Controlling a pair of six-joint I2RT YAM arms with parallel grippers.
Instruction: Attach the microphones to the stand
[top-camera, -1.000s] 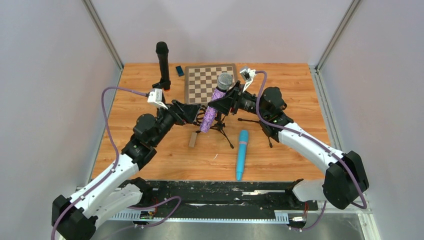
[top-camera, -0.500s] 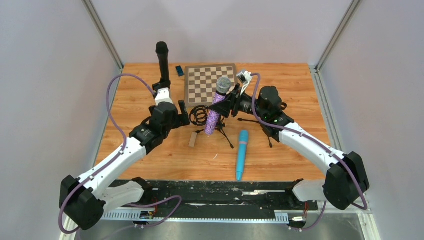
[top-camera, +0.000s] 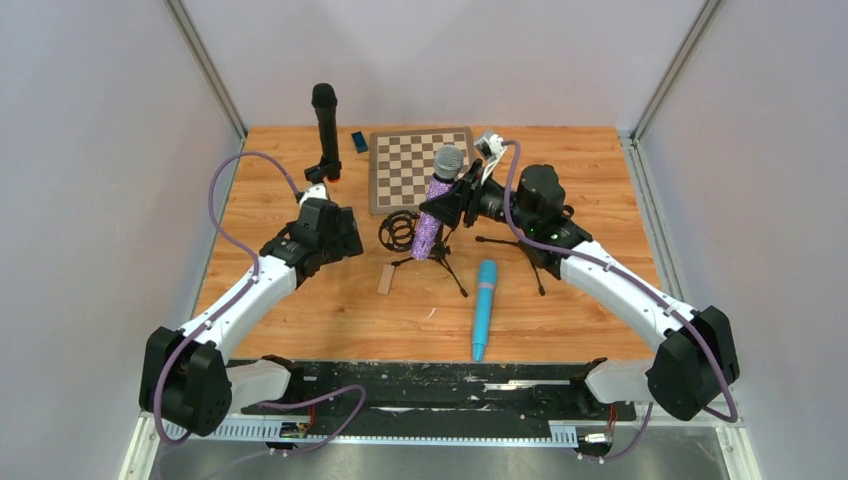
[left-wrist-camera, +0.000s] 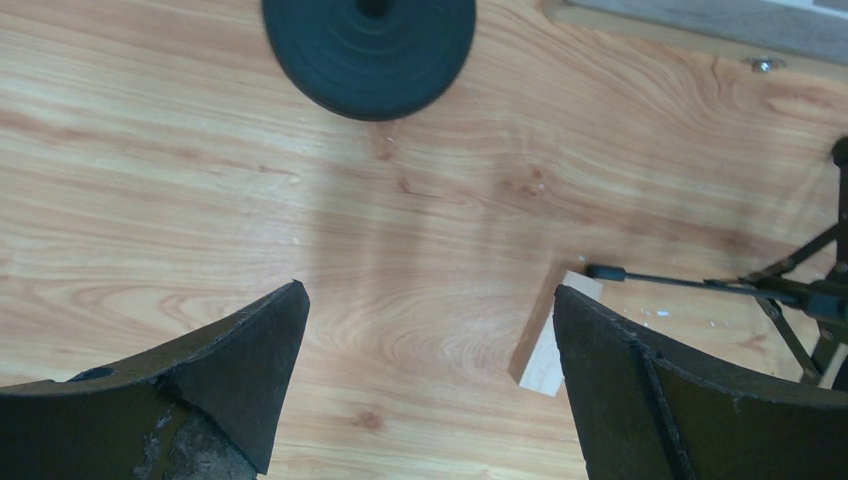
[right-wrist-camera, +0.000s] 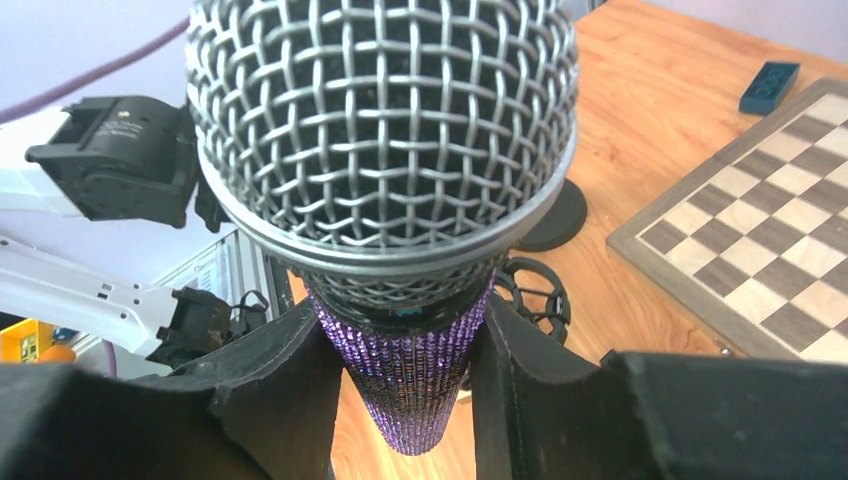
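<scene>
- Three microphones are in view. The purple microphone (top-camera: 430, 215), with a silver grille, is tilted and pinched just below the grille by the right gripper (right-wrist-camera: 410, 370), above a tripod stand (top-camera: 437, 254).
- The light blue microphone (top-camera: 484, 308) lies flat on the wooden table (top-camera: 600, 180), toward the front.
- The black microphone (top-camera: 324, 125) stands upright at back left, orange end down, on a round base (left-wrist-camera: 370, 45).
- The left gripper (left-wrist-camera: 430, 330) hovers with its fingers spread wide, holding nothing, to the left of one wooden block (left-wrist-camera: 548, 345).
- One chessboard (top-camera: 405, 170) and one small blue block (top-camera: 359, 142) sit at the back.

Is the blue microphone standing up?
No, the blue microphone lies flat on the wooden table.
</scene>
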